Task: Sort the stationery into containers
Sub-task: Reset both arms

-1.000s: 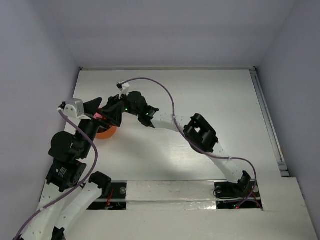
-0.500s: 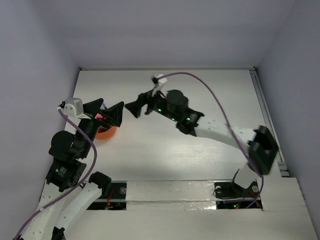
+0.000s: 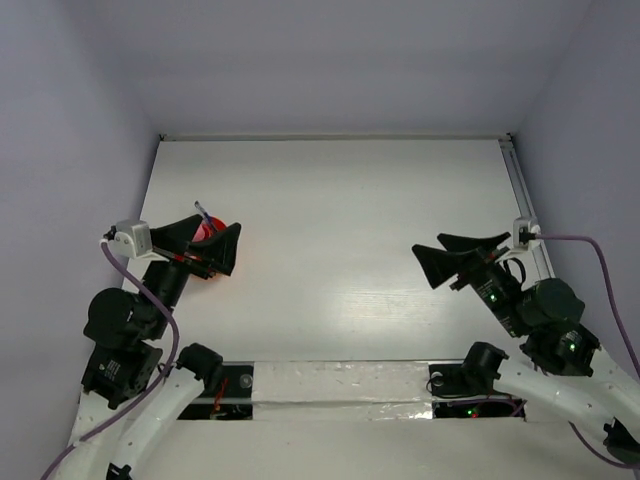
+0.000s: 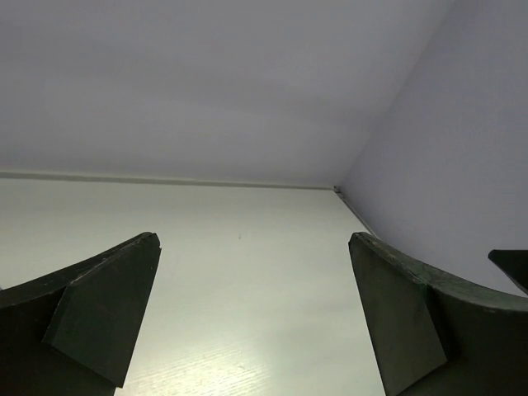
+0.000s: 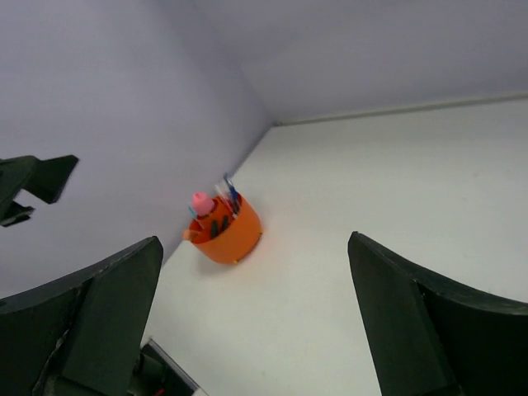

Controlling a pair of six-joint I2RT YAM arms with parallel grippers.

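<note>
The right pincer (image 3: pixel 428 258) had pulled back from the pot (image 5: pixel 228 237) to the right of the tabletop (image 3: pixel 340 210), jaws wide and empty. The left pincer (image 3: pixel 214 232) hung wide near the pot. With the stationery (image 5: pixel 216 204) standing inside, sorting looked finished.

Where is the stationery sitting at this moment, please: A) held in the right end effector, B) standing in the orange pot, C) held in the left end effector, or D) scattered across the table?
B: the right wrist view shows the pink-capped tube and pens standing in the orange pot, while the left end effector and the right end effector are open and empty.
</note>
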